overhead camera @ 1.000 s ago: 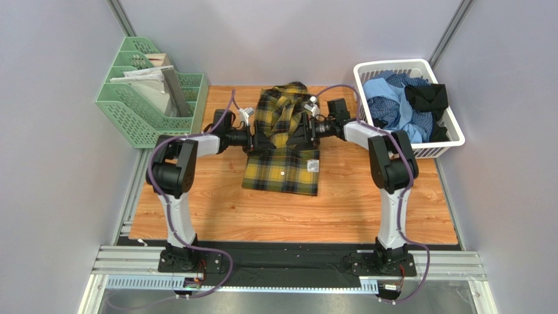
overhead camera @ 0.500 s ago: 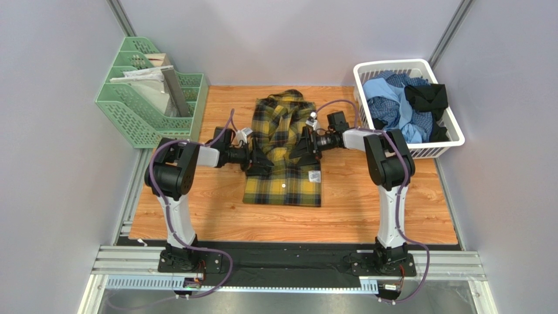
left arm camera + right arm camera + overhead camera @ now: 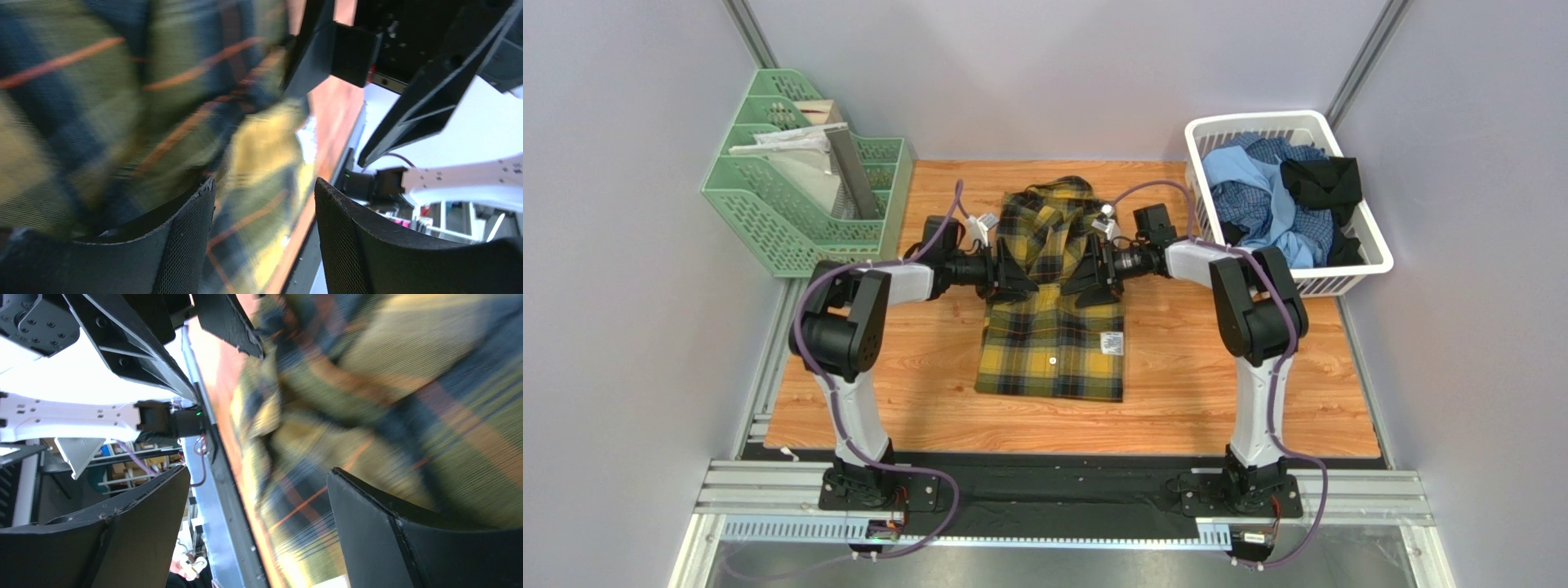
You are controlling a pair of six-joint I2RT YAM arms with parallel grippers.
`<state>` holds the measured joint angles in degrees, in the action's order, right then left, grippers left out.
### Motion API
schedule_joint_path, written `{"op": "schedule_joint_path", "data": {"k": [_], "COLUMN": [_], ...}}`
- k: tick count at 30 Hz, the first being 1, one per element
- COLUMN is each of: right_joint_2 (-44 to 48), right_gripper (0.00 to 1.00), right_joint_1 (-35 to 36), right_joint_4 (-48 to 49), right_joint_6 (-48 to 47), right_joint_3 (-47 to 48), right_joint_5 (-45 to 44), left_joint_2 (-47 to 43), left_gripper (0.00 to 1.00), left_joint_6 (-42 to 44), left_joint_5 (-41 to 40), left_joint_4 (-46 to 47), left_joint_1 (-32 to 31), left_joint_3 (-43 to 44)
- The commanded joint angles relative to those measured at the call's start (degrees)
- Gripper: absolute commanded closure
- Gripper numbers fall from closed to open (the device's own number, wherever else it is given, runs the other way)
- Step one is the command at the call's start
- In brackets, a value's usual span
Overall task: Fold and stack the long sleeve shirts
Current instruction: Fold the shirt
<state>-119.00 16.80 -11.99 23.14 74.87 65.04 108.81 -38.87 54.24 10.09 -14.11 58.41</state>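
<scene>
Shifted toward 12 o'clock, spread left tool [image 3: 1011, 272] and right tool [image 3: 1085, 271] straddle the plaid shirt [image 3: 1053, 337] at 9 and 3.

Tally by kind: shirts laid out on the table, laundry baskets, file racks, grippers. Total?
Plaid shirt laid out: 1
Laundry basket: 1
File rack: 1
Grippers: 2 (left gripper, right gripper)
Total: 5
Clothes heaped in the basket are not counted.
</scene>
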Motion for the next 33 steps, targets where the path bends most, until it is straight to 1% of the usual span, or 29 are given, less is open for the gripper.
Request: {"op": "schedule_joint_path", "data": {"k": [1,5,7,8,11,12,14,15,16,17,18,20,22,23,24,26,28,29,30,31,32,33], "right_joint_2": [-7.3,-10.7,-10.2,-9.7,-4.7,-3.0,3.1,5.0,7.4,10.6,11.9,12.8,11.8,10.7,8.5,5.4,0.5,-1.2,-5.2,-7.0,-8.9,-10.4], "right_gripper": [0.12,0.15,0.16,0.19,0.21,0.22,0.25,0.26,0.28,0.32,0.34,0.39,0.44,0.48,0.48,0.51,0.52,0.54,0.55,0.55,0.58,0.59], "right_joint_1": [-0.5,-1.2,-1.1,-0.9,-0.1,0.1,0.0,0.0,0.1,0.3,0.7,2.2,4.4,5.1,5.6,7.2,7.7,7.7,7.6,7.6,7.6,7.5], "right_joint_4": [2.0,1.9,1.6,1.6,1.6,1.7,0.7,0.1,-0.3,-0.2,-0.3,1.7,6.4,7.9,9.4,13.1,15.5,16.1,15.9,14.6,14.2,13.3], "right_joint_6": [1.6,2.2,2.3,2.4,2.6,2.7,2.2,1.8,1.4,0.5,0.4,2.8,5.4,6.6,8.7,10.3,12.1,12.5,12.2,11.2,10.8,10.0], "right_joint_3": [3.5,5.0,3.9,3.1,0.1,-0.4,-1.0,-1.1,-1.3,-1.6,-1.7,-1.8,-2.3,-2.3,-1.8,-0.3,2.5,3.5,4.8,7.1,7.7,8.4], "right_joint_5": [-0.8,-2.0,-2.3,-2.5,-2.6,-2.6,-3.2,-3.7,-4.2,-5.3,-5.9,-6.1,-6.1,-6.3,-6.3,-6.8,-7.6,-8.1,-8.5,-9.0,-9.1,-9.6], "left_joint_2": [7.1,8.7,8.0,7.6,4.8,1.8,-2.2,-6.3,-8.4,-10.4,-13.7,-16.3,-16.1,-14.3,-13.1,-10.1,-8.4,-7.1,-6.4,-5.9,-5.9,-6.3], "left_gripper": [0.34,0.36,0.37,0.37,0.37,0.37,0.35,0.35,0.33,0.32,0.32,0.32,0.32,0.32,0.32,0.33,0.33,0.33,0.33,0.32,0.31,0.3], "left_joint_6": [-0.6,-0.9,-0.8,-0.9,-2.5,-2.2,0.4,6.0,9.7,13.1,17.2,18.9,17.5,17.0,15.9,14.7,13.0,12.9,13.5,14.3,15.3,18.4], "left_joint_5": [-3.7,-6.0,-6.1,-5.7,-1.7,-0.5,1.0,1.2,0.9,0.7,1.0,3.1,3.7,3.7,3.3,1.5,0.1,-0.4,-0.3,-0.3,-0.3,0.1], "left_joint_4": [-2.4,-4.9,-6.0,-5.7,-1.2,1.1,0.3,-4.3,-7.5,-10.1,-13.9,-14.9,-12.6,-12.5,-11.8,-11.5,-10.4,-10.4,-10.8,-11.9,-12.9,-15.1], "left_joint_1": [1.4,3.2,3.6,3.7,3.7,3.7,4.0,4.3,4.4,4.5,4.6,4.6,4.5,4.4,4.4,4.4,4.4,4.4,4.4,4.4,4.6,4.6], "left_joint_3": [2.0,2.1,1.8,1.3,-1.9,-3.7,-4.4,-3.8,-3.1,-2.7,-2.9,-3.8,-5.2,-5.0,-4.0,-2.8,-2.0,-1.7,-1.3,-1.0,-0.8,-0.6]}}
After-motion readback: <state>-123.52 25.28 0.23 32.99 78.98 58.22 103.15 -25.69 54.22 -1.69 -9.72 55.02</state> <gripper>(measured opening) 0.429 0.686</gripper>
